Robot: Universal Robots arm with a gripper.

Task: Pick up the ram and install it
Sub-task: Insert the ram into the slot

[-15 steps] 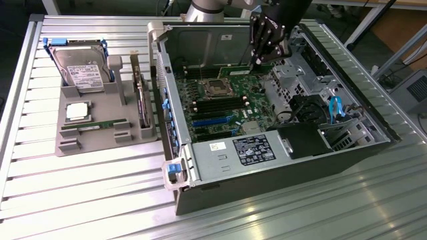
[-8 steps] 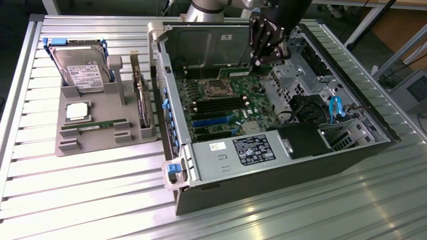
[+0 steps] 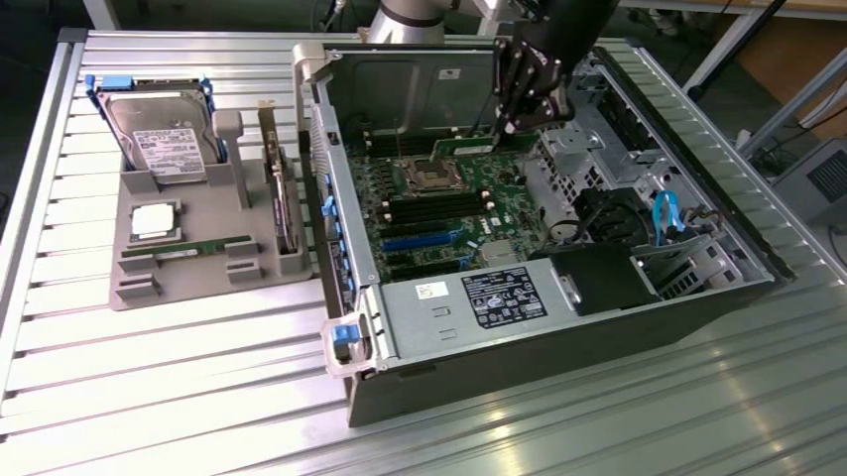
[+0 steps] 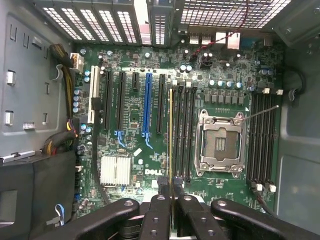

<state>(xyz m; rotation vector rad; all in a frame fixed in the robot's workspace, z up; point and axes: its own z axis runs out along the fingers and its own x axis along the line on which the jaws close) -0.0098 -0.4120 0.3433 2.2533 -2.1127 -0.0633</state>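
My gripper (image 3: 514, 127) hangs inside the open computer case (image 3: 347, 248), shut on the ram (image 3: 466, 146), a thin green stick held lengthwise above the motherboard's far end. In the wrist view the ram (image 4: 170, 130) shows edge-on as a thin line running out from between the black fingers (image 4: 159, 212). It hangs over the left side of a bank of black memory slots (image 4: 183, 135) beside the empty processor socket (image 4: 220, 145). I cannot tell whether it touches a slot. A second bank of slots (image 4: 263, 135) lies on the socket's other side.
On the exterior view's left a grey holder tray (image 3: 139, 293) carries a silver hard drive (image 3: 159, 139), a square processor chip (image 3: 153, 220), another green stick (image 3: 185, 248) and an upright card (image 3: 282, 203). Inside the case are a power supply (image 3: 497, 297), blue cables (image 3: 665, 213) and drive cages.
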